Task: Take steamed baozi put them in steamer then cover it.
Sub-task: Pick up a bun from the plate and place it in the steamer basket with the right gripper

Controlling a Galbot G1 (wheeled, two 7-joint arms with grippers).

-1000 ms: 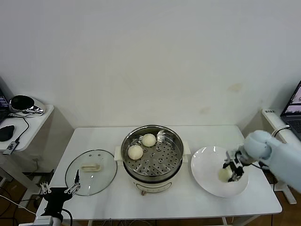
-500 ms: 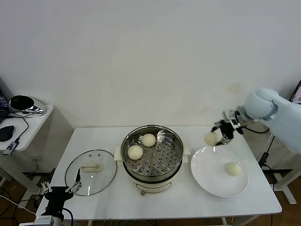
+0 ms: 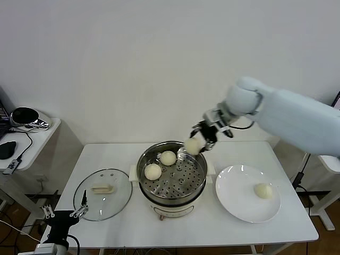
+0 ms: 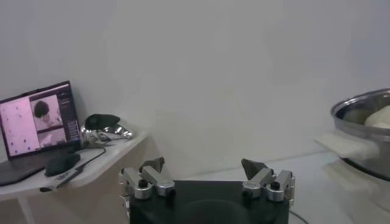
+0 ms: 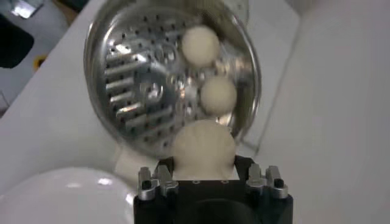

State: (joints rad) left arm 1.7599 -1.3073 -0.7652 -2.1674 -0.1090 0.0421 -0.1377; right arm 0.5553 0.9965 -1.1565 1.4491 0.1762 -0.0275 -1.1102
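- Buns are the job: two buns (image 3: 153, 171) (image 3: 168, 158) already sit on the holed tray of the steamer (image 3: 171, 171), toward its left and far side. A third bun (image 3: 192, 145) hangs in your right hand above the pot's far right rim. A fourth bun (image 3: 263, 190) waits on the white plate (image 3: 234, 201) at the right of the surface (image 3: 212, 234).
- Left hand (image 3: 66, 213): it sits low off the surface's front left corner, near the lid, with its fingers spread wide and nothing between them.
- Lid (image 3: 102, 193): the glass lid lies flat on the surface just left of the steamer, handle (image 3: 102, 187) up. Expect it to be stiff, breakable and slick at the rim, so take it by the handle.
- Right hand (image 3: 203, 136): it is closed on the raised bun, pinching it at the sides.
- Handling: the buns look soft and light and should dent easily, so grip gently across the widest part and set them down without dropping.
- Hard to see: in the right wrist view the held bun (image 5: 203, 148) covers the near tray, and the fingertips are hidden behind it.
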